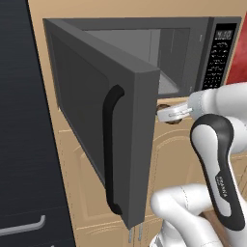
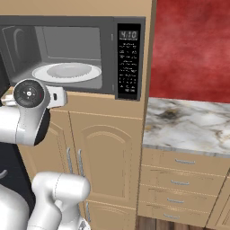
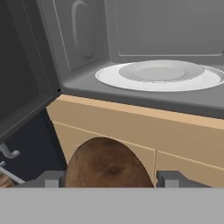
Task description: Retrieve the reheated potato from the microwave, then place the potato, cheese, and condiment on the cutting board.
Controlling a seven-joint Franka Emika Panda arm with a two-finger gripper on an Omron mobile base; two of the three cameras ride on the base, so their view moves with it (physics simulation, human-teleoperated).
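I have the potato (image 3: 107, 162) clamped between the two fingers of my end effector (image 3: 108, 178), and it sits just outside the microwave (image 2: 72, 54), in front of and below the open cavity, level with the tan cabinet front beneath it. So I judge the retrieval part of the task essentially done: the white plate (image 3: 159, 75) ahead of and above my end effector lies bare on the microwave floor, and the microwave door (image 1: 106, 140) stands swung wide open to my end effector's left. What is left, as I read it, is all the placing: the potato has to travel to the cutting board, and the cheese and the condiment are not yet handled by me at all. The marbled tabletop (image 2: 188, 121) lies well off to the right of my end effector, beside a red wall, and the stretch of it I can see carries none of those things. Much is hard to make out here. The lower half of the potato is cut off at the bottom of the hand view, so I cannot judge how deep it sits between my fingers. From the left base view my end effector (image 1: 170, 112) is in plain view just right of the door edge, with only a sliver of brown beside it, and from the right base view my own wrist covers it.
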